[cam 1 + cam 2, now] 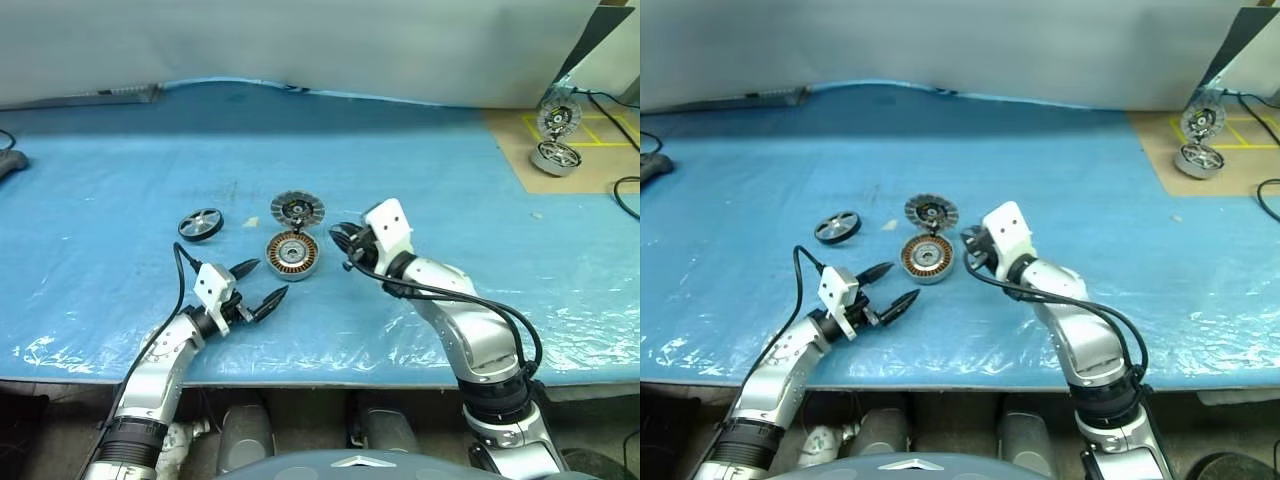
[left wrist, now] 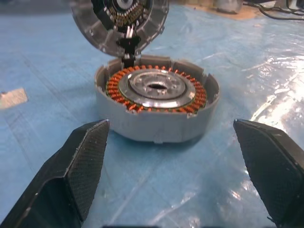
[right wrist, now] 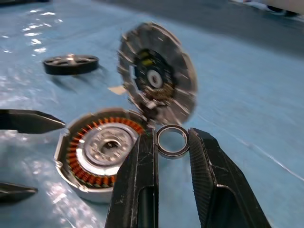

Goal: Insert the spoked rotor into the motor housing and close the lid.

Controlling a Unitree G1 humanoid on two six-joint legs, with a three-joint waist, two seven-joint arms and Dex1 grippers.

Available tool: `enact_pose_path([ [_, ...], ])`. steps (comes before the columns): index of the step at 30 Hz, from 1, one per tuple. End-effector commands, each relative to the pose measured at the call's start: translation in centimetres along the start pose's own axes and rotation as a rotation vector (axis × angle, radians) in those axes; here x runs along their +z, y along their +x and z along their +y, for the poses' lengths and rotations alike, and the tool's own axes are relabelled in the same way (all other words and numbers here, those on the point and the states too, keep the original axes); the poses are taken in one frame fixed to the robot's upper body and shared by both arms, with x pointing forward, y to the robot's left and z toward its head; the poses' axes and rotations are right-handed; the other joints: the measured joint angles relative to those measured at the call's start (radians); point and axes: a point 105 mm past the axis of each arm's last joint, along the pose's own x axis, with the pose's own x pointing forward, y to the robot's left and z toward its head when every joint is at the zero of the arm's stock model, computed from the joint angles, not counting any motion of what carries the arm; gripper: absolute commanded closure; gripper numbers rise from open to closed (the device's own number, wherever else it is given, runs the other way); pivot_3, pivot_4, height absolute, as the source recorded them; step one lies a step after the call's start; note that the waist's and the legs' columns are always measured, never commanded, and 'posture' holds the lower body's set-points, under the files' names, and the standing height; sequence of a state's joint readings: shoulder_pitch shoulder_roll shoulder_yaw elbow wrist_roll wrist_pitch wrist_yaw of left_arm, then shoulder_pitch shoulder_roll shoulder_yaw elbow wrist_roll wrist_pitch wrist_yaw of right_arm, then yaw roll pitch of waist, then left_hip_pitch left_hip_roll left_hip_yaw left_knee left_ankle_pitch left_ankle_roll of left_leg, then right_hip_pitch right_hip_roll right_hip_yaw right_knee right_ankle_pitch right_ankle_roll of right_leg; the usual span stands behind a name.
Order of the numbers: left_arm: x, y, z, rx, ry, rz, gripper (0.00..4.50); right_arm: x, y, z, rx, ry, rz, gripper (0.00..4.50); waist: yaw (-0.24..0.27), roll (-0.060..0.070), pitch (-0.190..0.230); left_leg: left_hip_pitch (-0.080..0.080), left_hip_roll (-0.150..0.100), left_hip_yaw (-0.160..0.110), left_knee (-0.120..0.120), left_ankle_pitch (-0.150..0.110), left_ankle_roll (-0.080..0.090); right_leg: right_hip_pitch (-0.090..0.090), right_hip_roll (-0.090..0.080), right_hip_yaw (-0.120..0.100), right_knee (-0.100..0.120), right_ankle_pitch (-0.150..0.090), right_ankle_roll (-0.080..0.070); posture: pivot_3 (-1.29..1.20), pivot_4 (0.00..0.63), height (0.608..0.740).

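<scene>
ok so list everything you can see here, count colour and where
motor housing: one, grey with copper windings, mid-table on the blue sheet, open
lid: one, grey with silvery ribs, standing up at the housing's far edge
spoked rotor: one, dark with silver rim, flat on the sheet to the housing's left
metal ring: one, silver, pinched in the right tool beside the housing
second motor unit: one, grey, on tan cardboard at far right
cables: black, far right edge
blue sheet: one, covering the table
left tool: open, short of the housing
right tool: shut on the ring
</scene>
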State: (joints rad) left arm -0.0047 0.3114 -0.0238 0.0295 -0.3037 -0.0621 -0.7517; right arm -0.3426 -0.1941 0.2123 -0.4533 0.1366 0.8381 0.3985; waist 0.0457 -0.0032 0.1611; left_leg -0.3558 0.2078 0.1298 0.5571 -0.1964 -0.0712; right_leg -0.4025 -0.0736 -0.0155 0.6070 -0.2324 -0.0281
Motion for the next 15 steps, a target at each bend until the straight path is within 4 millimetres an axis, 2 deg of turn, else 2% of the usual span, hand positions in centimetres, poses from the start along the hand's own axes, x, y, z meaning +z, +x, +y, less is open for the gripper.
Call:
enact_pose_path([
  [1,1.7,0.8,-0.4,0.001,0.033,-0.036,0.00,0.7,1.1,1.2,0.054,-0.011,-0.007,3.95,0.000,0.000,0.000,-0.001,0.000,0.000,0.000,0.000,0.000,0.000,0.000,0.000,0.000,0.000,0.000,0.00,0.150,0.740],
  [5,2.2,1.4,-0.3,0.011,0.033,-0.034,0.00,-0.3,2.8,1.8,0.080,-0.013,0.026,3.95,-0.002,0.000,0.000,-0.001,0.000,0.000,0.000,0.000,0.000,0.000,0.000,0.000,0.000,0.001,0.002,0.00,0.150,0.740],
  [8,1.7,1.4,-0.1,0.018,0.030,-0.026,0.00,-1.0,3.8,2.4,0.106,-0.012,0.046,3.95,-0.002,0.000,0.000,-0.001,0.000,0.000,0.000,0.000,0.000,0.000,0.000,0.000,0.000,0.001,0.002,0.00,0.150,0.740],
  [15,1.0,0.0,-0.4,0.027,0.030,-0.020,0.00,-1.4,4.8,3.6,0.149,-0.012,0.051,3.95,-0.003,0.000,0.000,-0.003,0.000,0.000,0.000,0.000,0.000,-0.002,0.000,-0.001,0.000,0.002,0.004,0.00,0.150,0.740],
])
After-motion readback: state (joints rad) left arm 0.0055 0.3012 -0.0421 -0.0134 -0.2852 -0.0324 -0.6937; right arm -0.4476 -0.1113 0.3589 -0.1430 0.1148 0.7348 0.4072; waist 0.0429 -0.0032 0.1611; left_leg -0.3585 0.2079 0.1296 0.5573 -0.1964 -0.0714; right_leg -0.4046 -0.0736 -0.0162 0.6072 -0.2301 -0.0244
